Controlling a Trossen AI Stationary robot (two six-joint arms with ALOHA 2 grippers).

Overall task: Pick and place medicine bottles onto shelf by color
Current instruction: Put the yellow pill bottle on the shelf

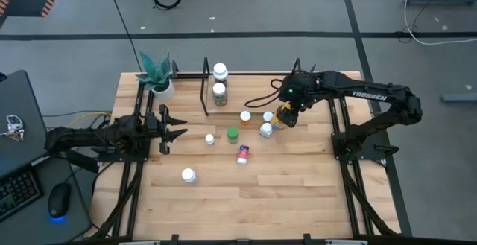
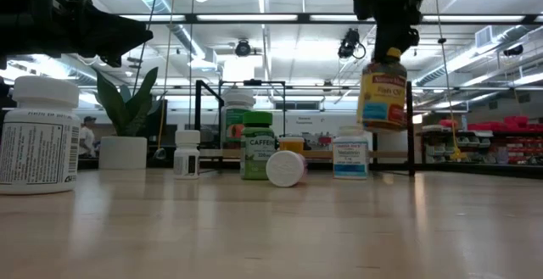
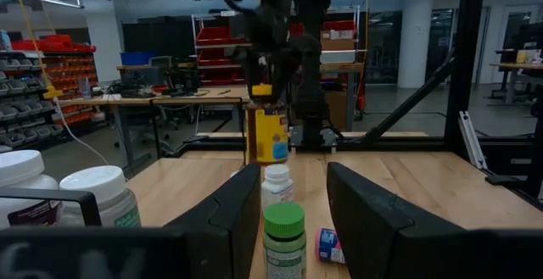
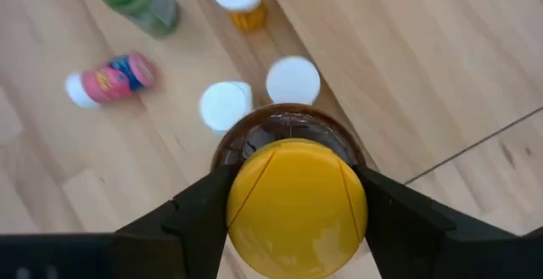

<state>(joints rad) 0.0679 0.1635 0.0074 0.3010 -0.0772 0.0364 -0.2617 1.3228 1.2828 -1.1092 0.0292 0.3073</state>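
Right wrist view: yellow cap of the amber bottle [image 4: 296,196] clamped between the two fingers of the right gripper [image 4: 293,207], seen end-on from above, other bottles on the wood below. Low view: same bottle hanging clear of the table, upright, long axis vertical, cap up, label facing the camera. High view: bottle held over the back half of the table, right of centre, near two white-capped bottles [image 1: 266,129] and just in front of the shelf [image 1: 206,88]. Two white bottles [image 1: 219,72] already upright on the shelf at its left end, close to the rear edge.

Left gripper [image 1: 170,125] parked clear above the table at the left edge, fingers spread wide, nothing between them; green bottle [image 3: 283,237] directly ahead of it in the left wrist view.

Step in hand, by judgement: carry of the amber bottle to a shelf spot of its own colour. Best done by keeping the lift high enough to pass over the standing bottles and the shelf's black rods, holding the axis vertical with no swing under the cap grip, coming down straight onto the pale base apart from the white pair, and releasing only once the bottom sits flat. Main risks: clipping a rod, or knocking the orange bottle [image 1: 245,116] nearby.
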